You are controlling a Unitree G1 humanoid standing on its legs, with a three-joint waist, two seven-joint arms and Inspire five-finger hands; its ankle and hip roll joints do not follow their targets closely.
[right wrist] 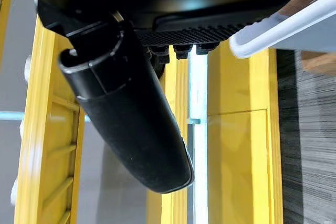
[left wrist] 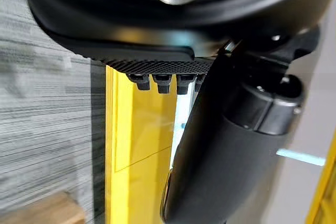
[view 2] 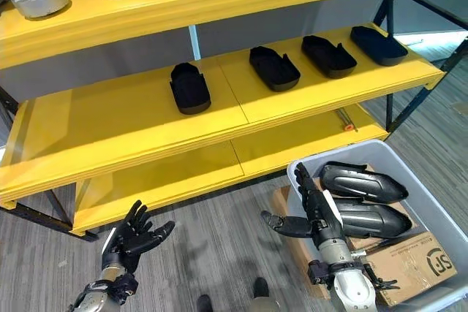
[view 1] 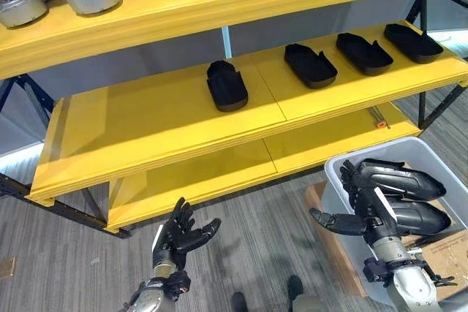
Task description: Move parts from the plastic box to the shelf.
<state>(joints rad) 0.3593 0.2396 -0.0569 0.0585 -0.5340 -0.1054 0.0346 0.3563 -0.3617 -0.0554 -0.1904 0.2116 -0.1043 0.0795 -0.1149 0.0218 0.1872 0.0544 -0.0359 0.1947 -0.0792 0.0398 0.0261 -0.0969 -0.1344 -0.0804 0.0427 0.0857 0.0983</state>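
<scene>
Four parts (view 1: 227,85) shelved; perhaps two boxed (view 1: 398,195).

middle shelf (view 1: 146,118): left half bare but for one black part, open to reach | right half: three black parts (view 1: 227,85) in a row, gaps between | top shelf (view 1: 219,1) overhangs, limits height | plastic box (view 2: 431,210): open top, two parts (view 2: 362,180) inside
</scene>
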